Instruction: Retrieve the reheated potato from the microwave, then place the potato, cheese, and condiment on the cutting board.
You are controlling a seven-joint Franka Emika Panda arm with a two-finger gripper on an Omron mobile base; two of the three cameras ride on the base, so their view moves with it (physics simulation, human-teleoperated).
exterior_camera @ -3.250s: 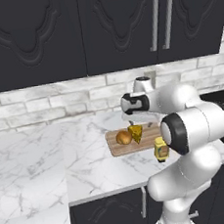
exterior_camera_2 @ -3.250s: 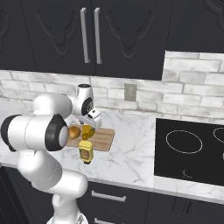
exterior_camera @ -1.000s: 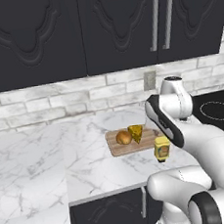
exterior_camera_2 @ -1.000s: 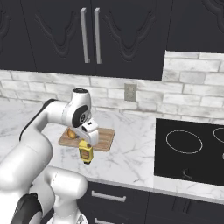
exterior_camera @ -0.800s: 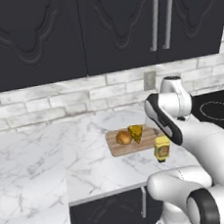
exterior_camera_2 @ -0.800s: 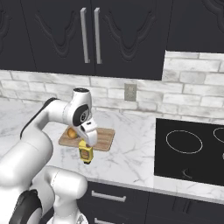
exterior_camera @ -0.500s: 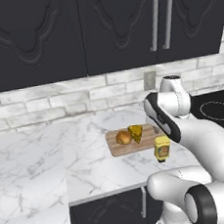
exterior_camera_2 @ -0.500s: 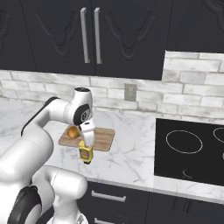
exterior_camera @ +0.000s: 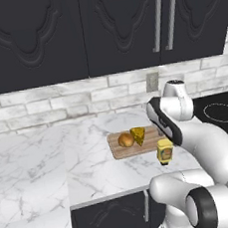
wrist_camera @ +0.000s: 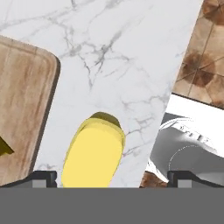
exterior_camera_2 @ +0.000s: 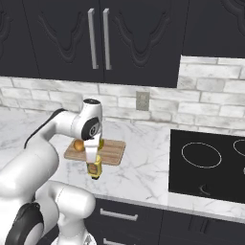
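White marble counter (exterior_camera: 86, 161) carries the cutting board (exterior_camera: 121, 151), with potato (exterior_camera: 125, 139) and cheese (exterior_camera: 138, 135) already on it. Condiment (wrist_camera: 94, 155) stands upright on the marble just off the board's near right corner. Gripper (wrist_camera: 111, 177) hangs directly above the bottle, fingers spread wide, empty. Judgement: descend straight, keep bottle centred, close on the body above the cap to avoid tipping.
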